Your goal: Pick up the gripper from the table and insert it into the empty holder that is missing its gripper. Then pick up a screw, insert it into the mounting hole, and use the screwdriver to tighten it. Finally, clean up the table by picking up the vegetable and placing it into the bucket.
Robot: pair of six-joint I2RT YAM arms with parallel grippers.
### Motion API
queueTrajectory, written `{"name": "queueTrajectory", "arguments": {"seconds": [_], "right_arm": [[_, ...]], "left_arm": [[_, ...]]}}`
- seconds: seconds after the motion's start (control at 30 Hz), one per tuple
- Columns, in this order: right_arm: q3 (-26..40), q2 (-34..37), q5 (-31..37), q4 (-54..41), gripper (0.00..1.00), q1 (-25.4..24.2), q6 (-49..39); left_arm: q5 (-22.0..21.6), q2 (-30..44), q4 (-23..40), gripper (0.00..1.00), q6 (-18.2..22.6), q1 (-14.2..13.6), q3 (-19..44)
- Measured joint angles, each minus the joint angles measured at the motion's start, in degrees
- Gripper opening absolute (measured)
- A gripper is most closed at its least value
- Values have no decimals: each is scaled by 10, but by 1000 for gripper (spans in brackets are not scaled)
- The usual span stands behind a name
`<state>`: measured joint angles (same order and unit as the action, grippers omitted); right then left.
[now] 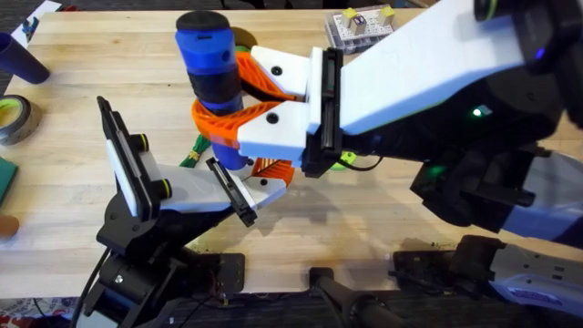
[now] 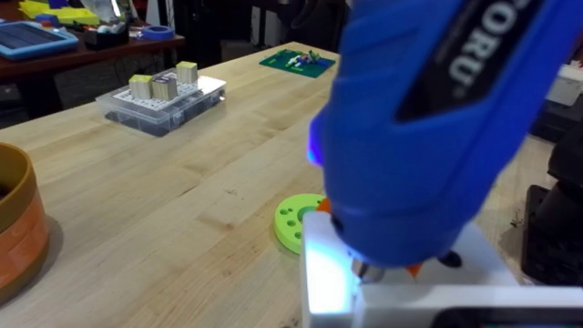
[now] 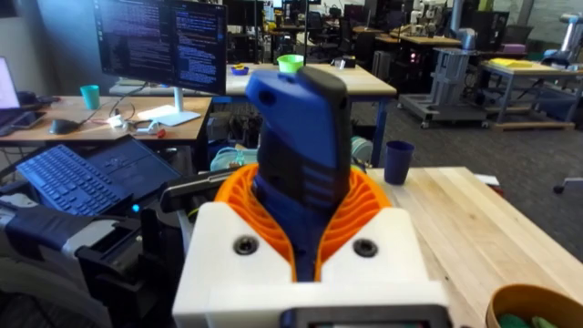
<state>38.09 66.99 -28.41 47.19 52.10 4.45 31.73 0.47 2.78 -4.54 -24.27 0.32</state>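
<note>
Beside the holder (image 1: 239,193), screwdriver (image 1: 211,68), vegetable (image 1: 193,151) behind

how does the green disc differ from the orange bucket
The disc is bright green; the bucket is orange with a mustard rim. The disc lies flat and low, with holes in its top; the bucket stands taller, open-mouthed. The disc sits by the blue screwdriver's tip; the bucket stands well apart from it. Both are round and rest on the wooden table.
</note>
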Motion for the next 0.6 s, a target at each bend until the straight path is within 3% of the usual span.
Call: {"name": "queueTrajectory", "arguments": {"seconds": [0.6], "right_arm": [[-6,-23,5,63,83,-35,1]], "left_arm": [[0,0,2,13,-2,0,0]]}}
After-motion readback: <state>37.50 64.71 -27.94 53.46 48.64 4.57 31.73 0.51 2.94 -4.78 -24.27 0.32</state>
